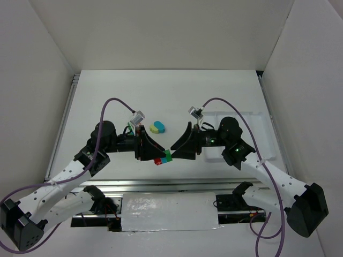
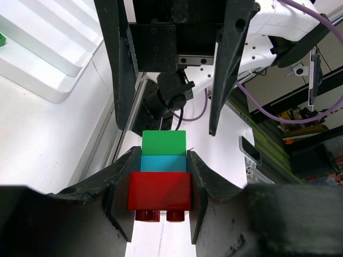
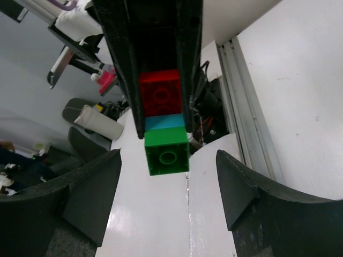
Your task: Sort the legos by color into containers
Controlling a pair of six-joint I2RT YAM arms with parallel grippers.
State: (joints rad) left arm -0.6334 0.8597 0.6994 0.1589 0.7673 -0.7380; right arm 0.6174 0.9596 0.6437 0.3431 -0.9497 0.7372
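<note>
A stack of three legos, red (image 2: 159,190), teal (image 2: 163,162) and green (image 2: 163,143), hangs above the table near its front. My left gripper (image 2: 161,160) is shut on the stack, its jaws pressing the sides of the red brick. From the top the stack (image 1: 162,158) bridges the two grippers. My right gripper (image 3: 169,163) faces it, open, and the green brick (image 3: 166,152) sits between its fingers (image 3: 91,187) with a gap on each side. The teal (image 3: 164,122) and red (image 3: 159,92) bricks lie behind it. The white tray of containers (image 1: 244,113) is at the right.
A teal and a pale yellow-green lego (image 1: 157,127) lie together on the table behind the grippers. The tray (image 2: 48,53) shows at the upper left of the left wrist view with a green piece (image 2: 1,38) at its edge. Purple cables arch over both arms.
</note>
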